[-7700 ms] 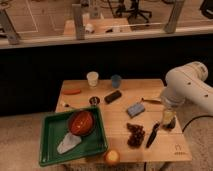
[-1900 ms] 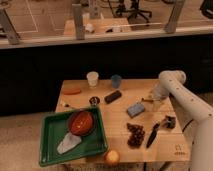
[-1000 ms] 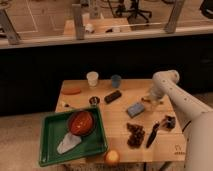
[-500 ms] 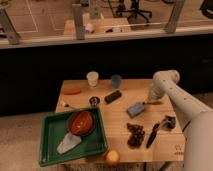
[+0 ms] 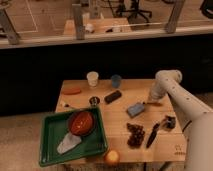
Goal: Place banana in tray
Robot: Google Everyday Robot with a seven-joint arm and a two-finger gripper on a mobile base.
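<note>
Camera view, the only one. My pincer [image 5: 151, 98] is low over the right-rear part of the desk [image 5: 118, 120], just right of the blue block [image 5: 135, 109]. The arm comes in from the right side, elbow bent high. Can't tell if the pincer is released or clenched.

Banana [image 5: 155, 103]: only a thin yellowish-brown sliver shows right under the pincer, and I take that for it. Touching or just apart, can't tell. My wrist hides the rest.

Changed: some seconds back my arm was bunched over the desk's right edge, well off the banana. It then reached across, and in the last second the wrist came down on the banana's spot and covered most of it. The banana hasn't shifted and is in the same place beside the blue block. Nothing else on the desk moved.

Meaning: I'm at the grab, not the carry. No lift yet, by the look of it.

The tray [image 5: 96, 144] is at the front-left, well apart from the banana. It holds a red bowl [image 5: 81, 122] and a flat whitish piece [image 5: 67, 144]. Bare green along the right side looks like room enough. A black bar [image 5: 113, 96] and dark grapes [image 5: 134, 135] lie between, so the carry probably needs height. The orange fruit [image 5: 112, 157] by the tray's front corner isn't the target.
</note>
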